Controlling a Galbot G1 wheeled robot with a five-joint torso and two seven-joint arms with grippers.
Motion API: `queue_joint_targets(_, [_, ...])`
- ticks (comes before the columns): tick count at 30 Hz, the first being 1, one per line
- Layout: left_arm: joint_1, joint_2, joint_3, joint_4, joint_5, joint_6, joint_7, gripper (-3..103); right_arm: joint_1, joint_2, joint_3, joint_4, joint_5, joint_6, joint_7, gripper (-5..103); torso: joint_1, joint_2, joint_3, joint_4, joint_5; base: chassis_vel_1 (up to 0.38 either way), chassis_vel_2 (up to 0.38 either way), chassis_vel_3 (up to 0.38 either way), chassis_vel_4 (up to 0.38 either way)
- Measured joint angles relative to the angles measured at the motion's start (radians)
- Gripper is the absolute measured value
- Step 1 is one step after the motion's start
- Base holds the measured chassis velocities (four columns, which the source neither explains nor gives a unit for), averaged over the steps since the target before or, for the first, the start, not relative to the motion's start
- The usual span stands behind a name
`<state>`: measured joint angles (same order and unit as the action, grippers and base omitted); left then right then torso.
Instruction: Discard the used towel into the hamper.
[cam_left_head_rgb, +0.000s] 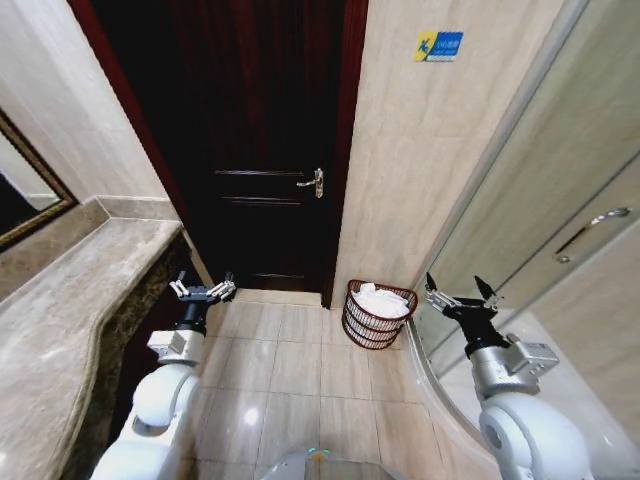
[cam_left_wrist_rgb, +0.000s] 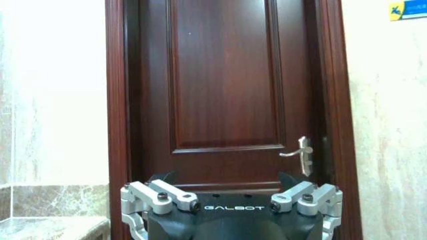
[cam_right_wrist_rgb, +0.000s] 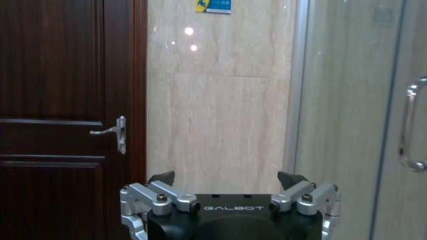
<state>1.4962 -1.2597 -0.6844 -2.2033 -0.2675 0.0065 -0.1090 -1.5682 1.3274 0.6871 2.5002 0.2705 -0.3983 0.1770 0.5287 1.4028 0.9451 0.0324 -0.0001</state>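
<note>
A: Bright overhead light; glare spots on the floor tiles (cam_left_head_rgb: 250, 415) and the wall (cam_right_wrist_rgb: 190, 40).
B: The door (cam_left_head_rgb: 255, 140) stays dark, edges bend in the head view, wrist views look soft.

Towel (cam_left_head_rgb: 380, 300) in hamper (cam_left_head_rgb: 372, 332), right of door (cam_left_head_rgb: 262, 150).

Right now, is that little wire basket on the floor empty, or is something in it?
Not empty. The hamper stands upright by the wall beside the door, with white cloth heaped up to its rim.
</note>
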Motion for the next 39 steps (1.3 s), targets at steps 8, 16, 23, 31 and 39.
queue_joint_targets(8, [-0.012, 0.001, 0.014, 0.004, -0.008, -0.021, -0.004, 100, 0.0, 0.005, -0.003, -0.004, -0.002, 0.005, -0.004, 100, 0.0, -0.001, 0.0, -0.0003, 0.0, 0.074, -0.127, -0.126, 0.081])
queue_joint_targets(16, [-0.016, 0.0, 0.02, 0.007, -0.011, -0.025, -0.005, 100, -0.005, 0.007, -0.001, -0.009, -0.003, 0.012, -0.01, 100, 0.0, -0.001, 0.0, -0.0002, 0.0001, 0.105, -0.105, -0.099, 0.093])
queue_joint_targets(23, [-0.017, -0.002, 0.021, 0.009, -0.012, -0.024, -0.005, 100, -0.005, 0.007, -0.006, -0.013, -0.006, 0.014, -0.012, 100, 0.0, -0.001, 0.0, -0.0002, 0.0001, 0.1, -0.108, -0.098, 0.104])
queue_joint_targets(31, [-0.013, -0.004, 0.02, 0.004, -0.024, -0.007, -0.005, 100, -0.006, 0.009, -0.01, -0.015, -0.009, 0.016, -0.012, 100, -0.001, -0.001, -0.001, -0.0002, 0.0001, 0.112, -0.112, -0.11, 0.102])
queue_joint_targets(39, [-0.012, -0.006, 0.017, 0.004, -0.024, -0.005, -0.002, 100, -0.007, 0.01, -0.013, -0.015, -0.011, 0.017, -0.012, 100, -0.001, -0.001, -0.001, -0.0001, 0.0001, 0.131, -0.121, -0.124, 0.121])
